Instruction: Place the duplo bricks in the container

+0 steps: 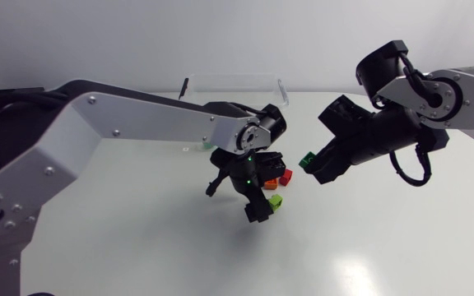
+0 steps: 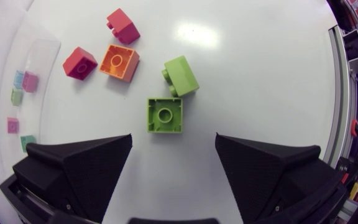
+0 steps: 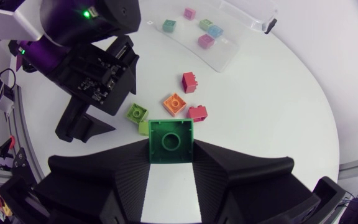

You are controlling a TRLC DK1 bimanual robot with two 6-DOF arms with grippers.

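The right gripper (image 3: 171, 152) is shut tight on a dark green brick (image 3: 170, 134): the brick is pinched from two sides by the broad fingers and is held up off the table (image 1: 138, 247). Nothing else is gripped there.

Over to the left gripper (image 2: 173, 140), which is spread wide and is holding nothing at all (plenty of white tabletop can be seen between the two wedges). Just ahead of that gap a lime brick (image 2: 165, 115) is lying flat, touched by neither finger. A second lime brick (image 2: 181, 76) is tipped on its side just beyond it, corner to corner. Farther ahead an orange brick (image 2: 119, 62) is set just beside a red brick (image 2: 79, 63), and a second red brick (image 2: 123, 26) is parked a little beyond the pair.

From above, with this loose cluster taken as the dial's centre, the dark green brick is found at two o'clock, apart from the container (image 1: 233, 85), which is placed at eleven o'clock near the table's far edge. The container is clear-walled, and five small pastel bricks (image 3: 206, 41) are already lodged in it. The left arm (image 1: 122, 131) is stretched in from nine o'clock, the right arm (image 1: 459, 94) from three.
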